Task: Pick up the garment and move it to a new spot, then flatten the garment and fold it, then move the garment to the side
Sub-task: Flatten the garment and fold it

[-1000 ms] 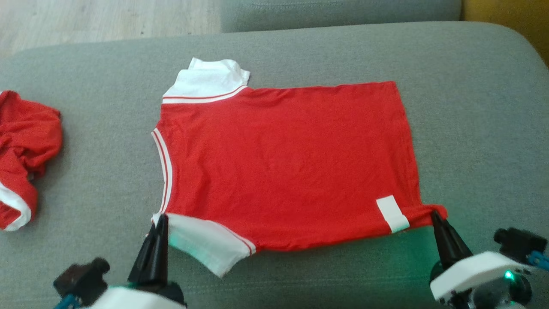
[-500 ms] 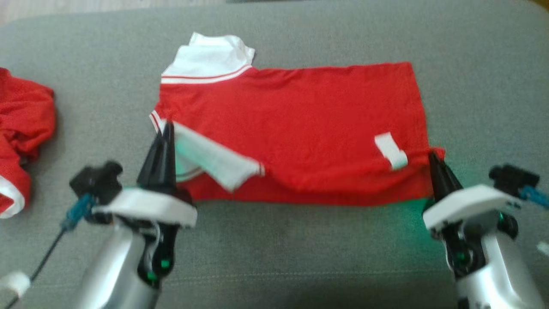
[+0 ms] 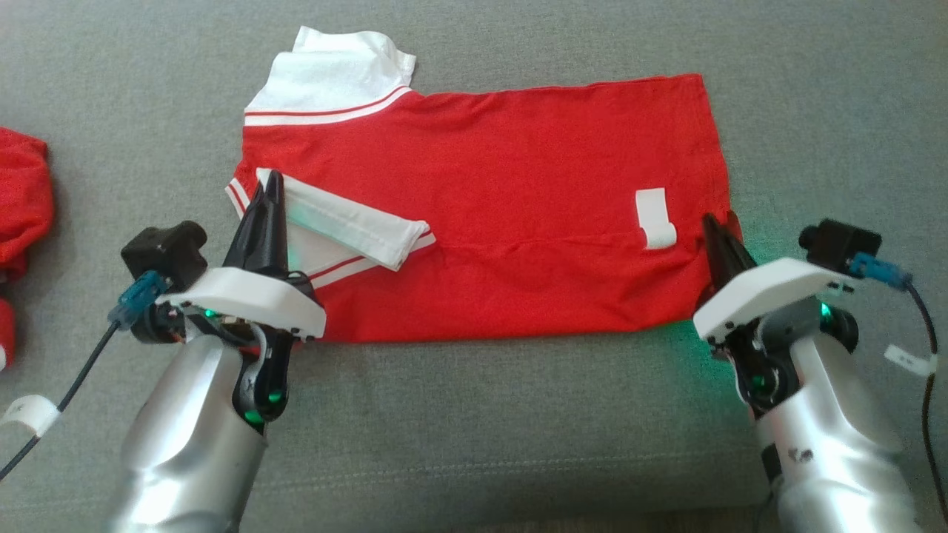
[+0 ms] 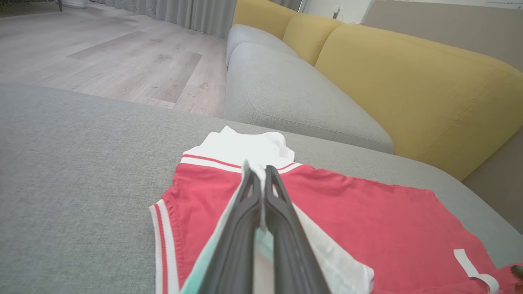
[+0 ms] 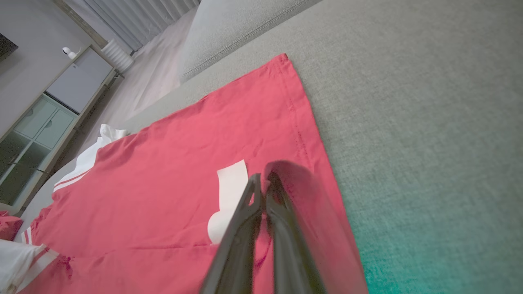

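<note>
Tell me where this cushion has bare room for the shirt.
Free: the cushion right of the red shirt, and the strip between the shirt and the crumpled red garment. Crowded: the shirt's ends, where the left claw and right claw grip.

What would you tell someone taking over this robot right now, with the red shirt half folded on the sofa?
Left gripper: shut on the near white sleeve, carried over the shirt's body.
Right gripper: shut on the near hem corner, also brought inward.
Red T-shirt: spread on the grey sofa cushion, near long edge doubled over roughly to the middle. A second red garment lies bunched at the left.
Done: shirt flattened, first fold under way.
Left: lay both corners down, let go, finish folding, then move the shirt aside.
</note>
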You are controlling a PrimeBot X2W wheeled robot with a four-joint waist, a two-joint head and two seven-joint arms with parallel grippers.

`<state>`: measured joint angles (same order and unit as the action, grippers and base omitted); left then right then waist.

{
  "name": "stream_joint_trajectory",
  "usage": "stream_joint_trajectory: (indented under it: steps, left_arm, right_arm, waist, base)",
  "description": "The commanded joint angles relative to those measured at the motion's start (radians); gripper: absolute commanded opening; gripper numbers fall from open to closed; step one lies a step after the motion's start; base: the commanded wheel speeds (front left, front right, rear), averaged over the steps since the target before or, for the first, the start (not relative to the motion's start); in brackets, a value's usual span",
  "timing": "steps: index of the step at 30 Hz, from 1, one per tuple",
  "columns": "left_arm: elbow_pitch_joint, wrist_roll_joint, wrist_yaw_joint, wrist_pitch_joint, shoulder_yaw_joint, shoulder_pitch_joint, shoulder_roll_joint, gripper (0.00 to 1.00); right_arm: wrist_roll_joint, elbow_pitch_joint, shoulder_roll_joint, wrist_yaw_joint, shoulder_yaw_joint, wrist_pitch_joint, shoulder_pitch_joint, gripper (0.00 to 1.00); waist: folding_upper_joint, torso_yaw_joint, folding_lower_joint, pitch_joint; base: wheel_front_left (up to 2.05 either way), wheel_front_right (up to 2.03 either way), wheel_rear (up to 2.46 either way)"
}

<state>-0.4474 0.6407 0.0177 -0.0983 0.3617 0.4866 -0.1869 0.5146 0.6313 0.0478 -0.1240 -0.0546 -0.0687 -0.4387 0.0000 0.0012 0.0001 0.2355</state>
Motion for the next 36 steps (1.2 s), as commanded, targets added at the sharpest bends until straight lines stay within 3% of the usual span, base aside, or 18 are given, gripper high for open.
stream_joint_trajectory:
  steps: [1,2,3,4,5,13,18,22,27,31,36]
  left_arm:
    - [0.014,-0.011,-0.001,-0.011,-0.028,0.048,-0.024,0.0]
    - [0.007,-0.011,-0.001,-0.013,-0.029,0.052,-0.025,0.27]
    - [0.001,-0.01,-0.002,-0.014,-0.029,0.056,-0.025,0.45]
    - [-0.004,-0.009,-0.002,-0.015,-0.031,0.058,-0.026,0.87]
    - [-0.008,-0.01,-0.004,-0.02,-0.032,0.06,-0.027,1.0]
    - [0.04,0.003,0.002,-0.042,-0.038,0.018,-0.04,1.0]
    - [0.152,0.017,-0.012,0.034,-0.019,-0.102,-0.08,1.0]
    - [0.252,0.034,-0.061,0.129,-0.013,-0.231,-0.126,1.0]
    - [0.33,0.068,-0.133,0.193,-0.038,-0.343,-0.146,1.0]
    - [0.366,0.114,-0.195,0.224,-0.075,-0.4,-0.132,1.0]
    - [0.356,0.16,-0.213,0.221,-0.113,-0.396,-0.108,1.0]
  right_arm:
    - [-0.012,-0.011,0.002,-0.007,-0.028,0.02,-0.055,0.77]
    - [-0.014,0.001,0.002,-0.007,-0.027,0.029,-0.069,1.0]
    - [-0.015,0.012,0.002,-0.007,-0.03,0.037,-0.081,1.0]
    - [-0.012,0.018,0.002,-0.007,-0.036,0.047,-0.093,1.0]
    - [-0.007,0.026,0.002,-0.007,-0.036,0.059,-0.102,1.0]
    - [-0.088,0.042,0.002,-0.007,-0.032,0.133,-0.103,1.0]
    - [-0.203,-0.043,0.002,-0.007,0.02,0.139,-0.009,1.0]
    - [-0.271,-0.153,0.002,-0.007,0.061,0.106,0.098,1.0]
    - [-0.268,-0.266,0.002,-0.007,0.073,0.057,0.197,1.0]
    - [-0.254,-0.348,0.002,-0.007,0.074,0.015,0.26,1.0]
    - [-0.242,-0.4,0.002,-0.007,0.068,-0.013,0.283,1.0]
  waist:
    - [0.0,-0.001,-0.0001,0.001]
    - [0.0,-0.001,-0.0001,0.001]
    - [0.0,0.0,-0.0001,0.001]
    - [0.0,0.001,-0.0001,0.001]
    - [0.0,0.001,-0.0001,0.001]
    - [0.0,0.007,-0.0001,-0.022]
    - [0.0,0.009,-0.0001,-0.045]
    - [0.0,0.007,-0.0001,-0.054]
    - [0.0,0.002,-0.0001,-0.05]
    - [0.0,-0.003,-0.0001,-0.039]
    - [0.0,-0.015,-0.0001,-0.02]
  base:
    - [0.0,0.0,0.0]
    - [0.0,0.0,0.0]
    - [0.0,0.0,0.0]
    - [0.0,0.0,0.0]
    - [0.0,0.0,0.0]
    - [0.0,0.0,0.0]
    - [0.0,0.0,0.0]
    - [0.0,0.0,0.0]
    - [0.0,0.0,0.0]
    - [0.0,0.0,0.0]
    - [0.0,0.0,0.0]
